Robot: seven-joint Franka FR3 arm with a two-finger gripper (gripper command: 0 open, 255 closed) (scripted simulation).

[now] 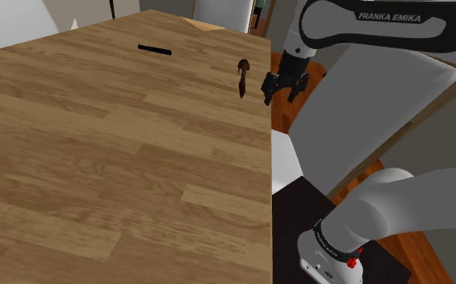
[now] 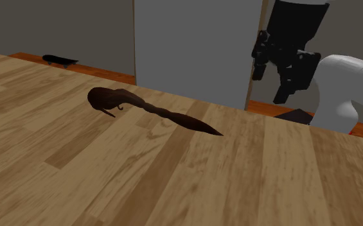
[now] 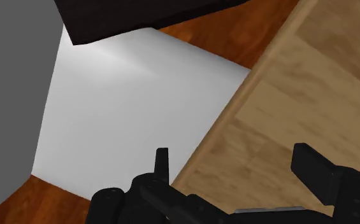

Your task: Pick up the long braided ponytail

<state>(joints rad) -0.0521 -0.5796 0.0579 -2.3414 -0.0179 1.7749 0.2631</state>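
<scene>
Ponytail [image 1: 243, 77], dark brown and braided, lies flat on the wooden table [image 1: 97, 161], close to its edge and near my claw [image 1: 280, 97], not touching it. My claw hangs right at that edge, fingers [image 3: 162, 162] spread wide with nothing between them, one over the wood, the other over a white surface [image 3: 127, 108] below. Well beyond the ponytail from me sits a flat black thing [image 1: 154, 50].

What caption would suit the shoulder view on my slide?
Open black gripper hangs at the edge of the wooden table, beside the dark brown braided ponytail.
</scene>
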